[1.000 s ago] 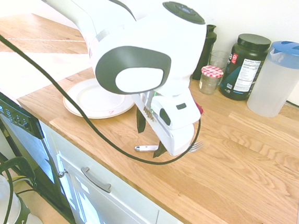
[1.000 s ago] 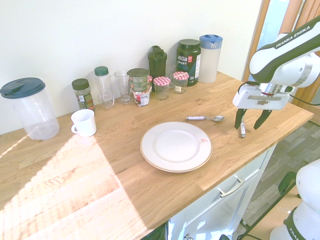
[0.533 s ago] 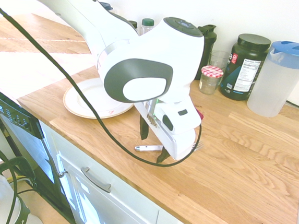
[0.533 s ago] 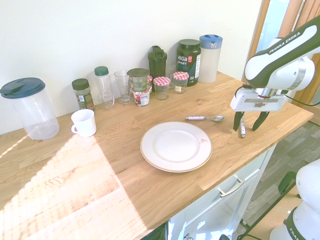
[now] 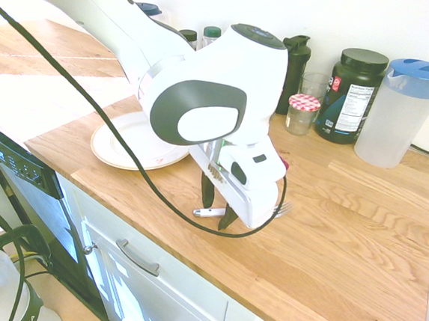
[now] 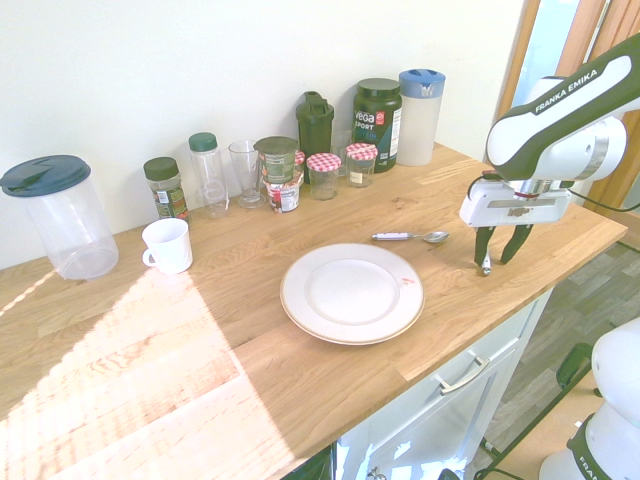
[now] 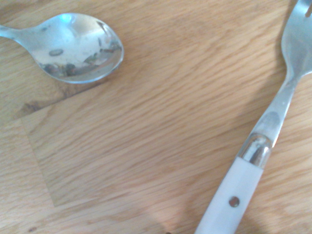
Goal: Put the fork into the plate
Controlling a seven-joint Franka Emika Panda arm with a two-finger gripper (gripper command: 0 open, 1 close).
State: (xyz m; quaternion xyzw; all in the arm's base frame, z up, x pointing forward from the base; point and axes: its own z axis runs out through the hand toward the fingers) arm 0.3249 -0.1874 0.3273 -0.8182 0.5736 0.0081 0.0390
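The fork (image 6: pixel 486 262) is seen lying flat on the wooden desk (image 6: pixel 250 370), well apart from the plate (image 6: pixel 351 292), on the side of the plate toward the desk's end near the doorway. The plate is empty apart from a small reddish smear. By this it is judged that the task is at its first step: the fork is not yet lifted, and the carry to the plate and the release over it are left to be done.

The tool (image 6: pixel 499 253) is held pointing straight down over the fork, with one finger on each side of the white handle. The jaws are part-way closed around the handle, but whether the handle is already clamped cannot be told; no lift is visible, so no firm hold is claimed.

The spoon (image 6: pixel 412 237) lies between the plate and the fork, near the fork but not touching it, and it is judged a thing to be kept clear of on the way to the plate.

In the first exterior view most of the fork is hidden behind the tool; only the handle end and the tine tips show. In the wrist view the fork's tines and handle end are cut off by the frame, and only the spoon's bowl and a stub of its neck are visible.
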